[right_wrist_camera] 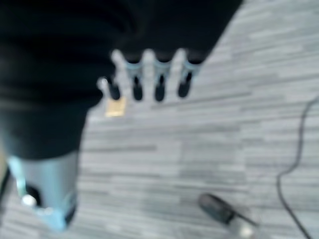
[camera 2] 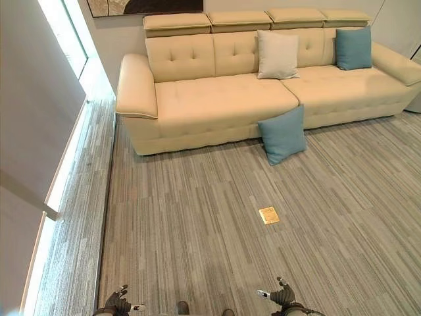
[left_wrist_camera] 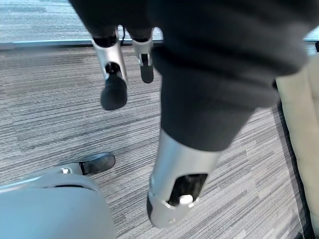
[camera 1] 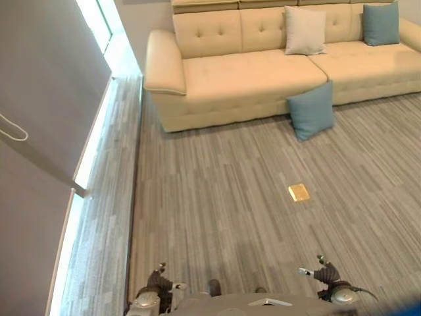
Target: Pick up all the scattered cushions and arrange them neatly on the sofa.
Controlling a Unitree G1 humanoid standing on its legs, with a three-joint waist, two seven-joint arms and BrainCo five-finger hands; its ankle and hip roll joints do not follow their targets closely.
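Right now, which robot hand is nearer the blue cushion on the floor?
The right robot hand. It hangs low at the robot's side, with the floor cushion ahead of it by the sofa. The left robot hand hangs equally low, farther to the left.

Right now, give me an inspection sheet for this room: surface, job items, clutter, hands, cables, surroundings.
Surface: grey striped carpet floor; cream tufted leather sofa.
Job's things: blue square cushion on the floor, leaning against the sofa front; white cushion and second blue cushion upright on the seat.
Clutter: small brass floor plate.
Hands: left hand and right hand low, open, holding nothing.
Cables: thin black cable on the carpet.
Surroundings: floor-level window strip, framed picture.
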